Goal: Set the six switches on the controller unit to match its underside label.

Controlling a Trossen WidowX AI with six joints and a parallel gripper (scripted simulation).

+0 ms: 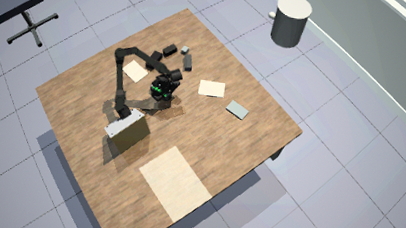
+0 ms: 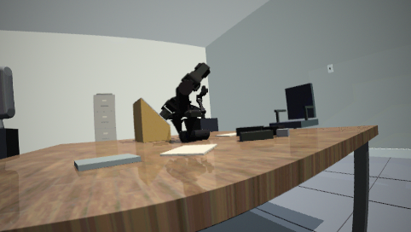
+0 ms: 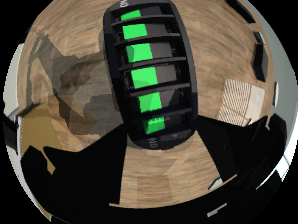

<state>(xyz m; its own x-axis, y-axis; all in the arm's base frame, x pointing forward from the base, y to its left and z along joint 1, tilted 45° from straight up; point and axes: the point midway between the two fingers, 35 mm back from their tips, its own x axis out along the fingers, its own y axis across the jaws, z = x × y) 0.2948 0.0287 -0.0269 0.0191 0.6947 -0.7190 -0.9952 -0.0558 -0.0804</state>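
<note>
The dark grey controller unit lies flat between the fingers, its switch side facing the wrist camera. It is at or very near the bench top; a small gap below cannot be ruled out. Its row of rocker switches runs up the wrist view, each with a green end on the left and a dark end on the right. Which ends are pressed down is hard to tell. The label on the underside is hidden. My gripper is shut on the unit, one finger on each side near its lower end in the wrist view.
A tan wedge-shaped box stands beside the arm's base. Dark modules and a small grey block lie beyond the unit. Pale sheets and a grey-green slab lie around.
</note>
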